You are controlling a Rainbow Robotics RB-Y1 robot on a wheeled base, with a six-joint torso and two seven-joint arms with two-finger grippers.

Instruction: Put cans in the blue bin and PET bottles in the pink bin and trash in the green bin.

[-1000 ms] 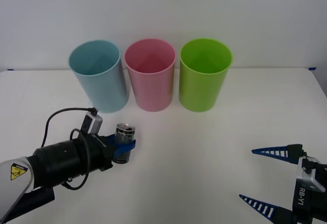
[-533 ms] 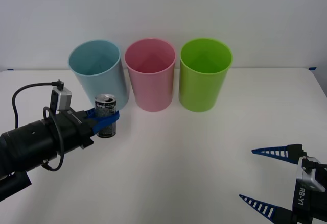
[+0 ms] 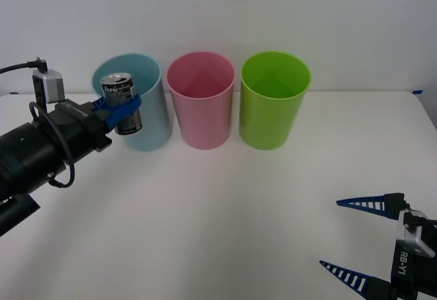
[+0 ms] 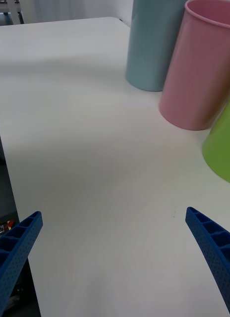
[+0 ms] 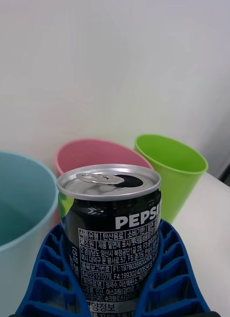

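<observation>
Raised since a moment ago, the can [image 3: 121, 104] is held clamped by the left gripper [image 3: 117, 108] at the blue bin's [image 3: 149, 119] rim; the right gripper [image 3: 362, 240] is kept spread wide, idle.
</observation>
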